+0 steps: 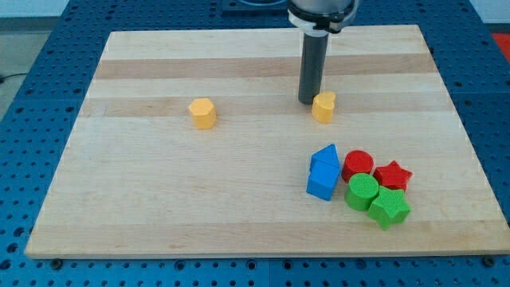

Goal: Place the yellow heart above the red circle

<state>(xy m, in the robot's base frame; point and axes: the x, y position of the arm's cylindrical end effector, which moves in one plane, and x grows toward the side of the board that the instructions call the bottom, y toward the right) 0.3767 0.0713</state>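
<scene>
A pale wooden board point(159, 199) with lengthwise grain bands fills most of the frame. Around it on every side lies a blue perforated table surface point(48, 48), dotted with regular holes, evenly lit.

Single fixed view, high and oblique over the counter point(159, 215).

One camera only, no second view to overlap. It looks down at a slant from the near edge toward the far edge; the wooden board fills almost the frame, all four edges in, far edge narrower. Blue perforated base shows around it. Mid-range: blocks small, arm housing point(322, 12) cut off at the view's top.
</scene>
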